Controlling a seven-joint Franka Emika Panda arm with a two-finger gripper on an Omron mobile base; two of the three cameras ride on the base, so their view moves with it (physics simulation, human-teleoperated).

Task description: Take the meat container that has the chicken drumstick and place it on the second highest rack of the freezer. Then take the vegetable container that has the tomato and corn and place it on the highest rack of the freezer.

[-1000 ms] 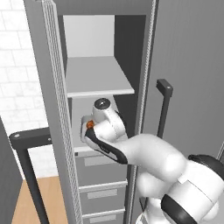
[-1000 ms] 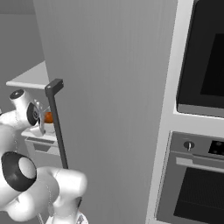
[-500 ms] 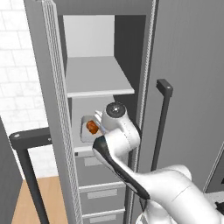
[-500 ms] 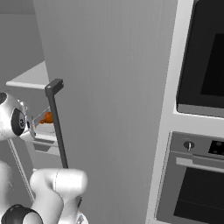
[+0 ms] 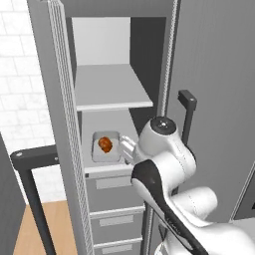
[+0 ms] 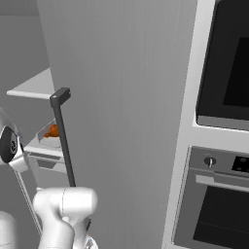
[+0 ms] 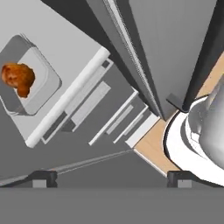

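Standing open, the freezer (image 5: 64,99) shows its pale inside, with the long door (image 5: 219,99) swung out to the left and its dark bar handle (image 5: 187,112) facing the room. On the lower of the two shelves sits the meat container (image 5: 106,147), a shallow grey tray, and the chicken drumstick (image 5: 105,144) lies in it, reddish-brown and much smaller than the tray. The highest rack (image 5: 112,89) is a flat grey shelf above it, with the white back wall behind. Drawers (image 5: 112,191) stack below the lower shelf.

The white arm (image 5: 164,149) rises in front of the open compartment, its upper joint near the right end of the lower shelf. The gripper (image 7: 112,177) is spread wide with its jaws apart and nothing between them; from the hand view the two dark fingertips (image 7: 43,177) frame the drawer fronts, while the tray with the drumstick lies well away on the shelf, apart from the fingers.

From the right side, the other door's grey outer face fills the middle, and the drumstick peeks out beside the handle. A built-in oven (image 6: 219,204) stands to the right of the freezer.
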